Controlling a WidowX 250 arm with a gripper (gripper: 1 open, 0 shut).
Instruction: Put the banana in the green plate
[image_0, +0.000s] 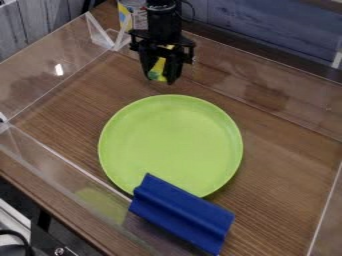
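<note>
gripper (162, 68) clamped on banana (159, 70), long axis near vertical | green plate (170, 143) lies below-frame, toward camera, apart | next: carry over plate

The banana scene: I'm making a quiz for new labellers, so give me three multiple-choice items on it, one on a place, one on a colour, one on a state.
1. Where is the blue block?
A. Beside the gripper at the far end
B. At the near edge of the green plate, overlapping its rim
C. In the plate's middle

2. What colour is the plate?
A. Lime green
B. Red
C. White

3. What is the state of the gripper?
A. Open wide above the plate
B. Shut on the block
C. Shut on the banana, lifted off the table

Answers:
1 B: the block lies across the plate's near rim.
2 A: the plate is plainly lime green.
3 C: the yellow banana sits between the fingers, above the wood, beyond the plate's far rim.
</note>
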